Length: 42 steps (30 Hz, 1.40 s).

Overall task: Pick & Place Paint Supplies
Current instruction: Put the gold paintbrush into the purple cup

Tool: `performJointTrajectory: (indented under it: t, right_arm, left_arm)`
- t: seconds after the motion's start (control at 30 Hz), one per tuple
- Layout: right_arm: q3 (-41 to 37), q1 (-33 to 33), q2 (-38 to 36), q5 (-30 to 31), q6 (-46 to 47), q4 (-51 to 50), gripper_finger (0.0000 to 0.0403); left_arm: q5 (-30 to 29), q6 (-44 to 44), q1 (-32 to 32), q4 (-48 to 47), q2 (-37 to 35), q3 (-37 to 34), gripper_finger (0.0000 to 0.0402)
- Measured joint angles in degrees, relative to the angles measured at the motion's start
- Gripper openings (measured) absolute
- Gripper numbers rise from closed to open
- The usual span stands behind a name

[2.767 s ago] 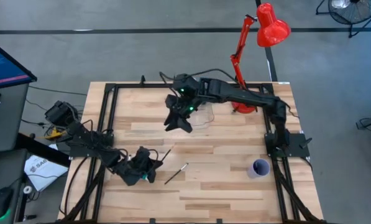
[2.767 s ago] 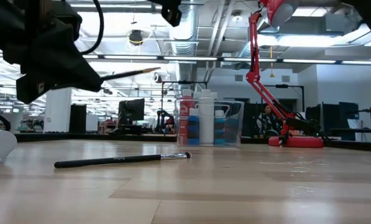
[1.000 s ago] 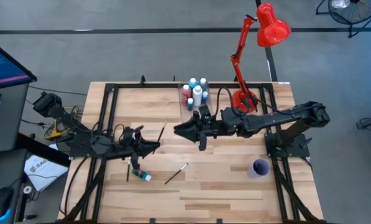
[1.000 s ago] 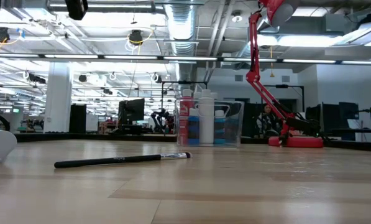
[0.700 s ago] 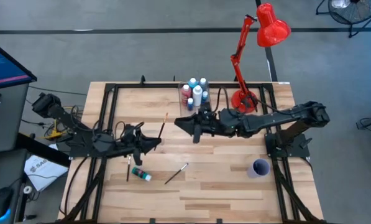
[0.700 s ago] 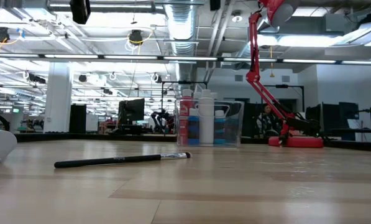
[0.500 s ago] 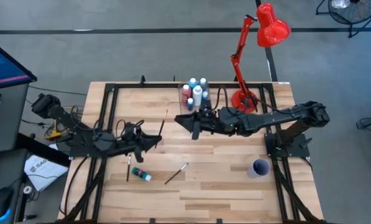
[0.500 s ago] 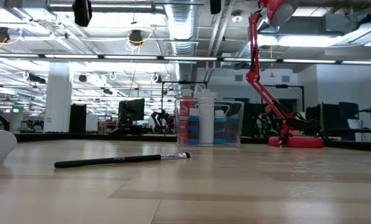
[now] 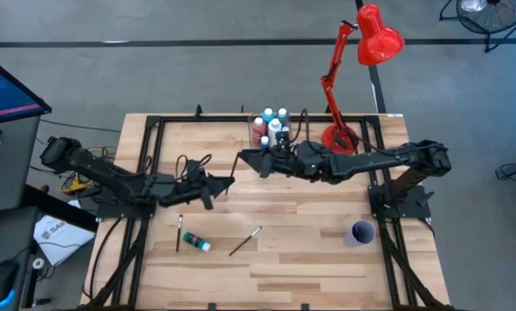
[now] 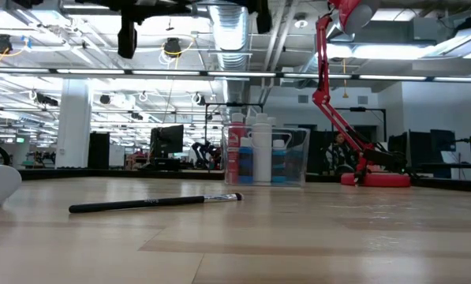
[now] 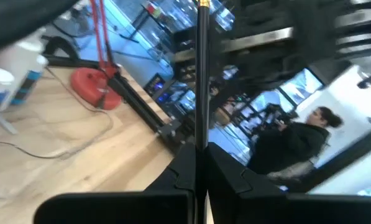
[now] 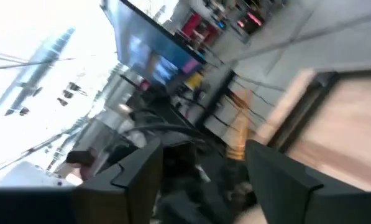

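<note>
1. Step in hand, as I judged it: one paintbrush was on its way to the clear box (image 10: 298,158). It was up in the air, not yet dropped.
2. The left gripper (image 9: 223,183) hung above the table just short of the box, on the side facing the left arm's base. Its fingers were pressed together on the held brush (image 11: 201,74). The shaft stuck out crosswise on both sides of the fingertips.
3. The right gripper (image 9: 251,160) hung right beside the box on that same side, facing the left one. The held brush's tip was close to it. Its fingers (image 12: 135,177) stood apart, and I could see the held brush's orange tip between them.
4. It looked like a handover setup, but I couldn't confirm that.
5. The bottles (image 10: 260,158) were already standing upright inside the box.
6. Still on the table, well clear of the box toward the front edge:
   - a loose brush (image 10: 152,203) lying flat;
   - a second brush (image 9: 178,235);
   - a small blue-green tube (image 9: 196,244) just beside that second brush.
7. Next move, my call: line the brush shaft up between the right fingers and close them before the left lets go. Otherwise carry the brush over the box rim and drop it among the bottles.
8. After that the three loose items still needed picking up.
</note>
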Motion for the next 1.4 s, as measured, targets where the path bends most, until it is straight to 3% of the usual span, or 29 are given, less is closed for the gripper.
performJointTrajectory:
  t: [0.17,0.53,0.77,1.2,1.4]
  right_arm:
    - [0.1,-0.1,1.9,0.1,1.1,0.2,0.0243]
    - [2.5,-0.4,4.1,0.1,0.6,0.2,0.0237]
    - [3.2,-0.4,4.1,-0.1,0.4,0.2,0.0181]
    - [3.2,-0.4,4.1,-0.2,0.4,-0.7,0.0019]
    - [3.2,-0.3,4.1,-0.7,0.9,-2.3,0.0013]
  left_arm:
    - [0.2,0.0,-0.1,-0.4,0.0,0.0,0.0006]
    - [1.5,-1.1,-0.1,-1.5,0.0,0.0,0.0006]
    - [1.5,-1.2,-0.2,-1.8,0.0,0.1,0.0005]
    - [2.5,-1.2,-0.2,-1.4,-0.1,0.1,0.0005]
    - [4.0,-1.5,-0.2,-1.8,-0.1,0.0,0.0013]
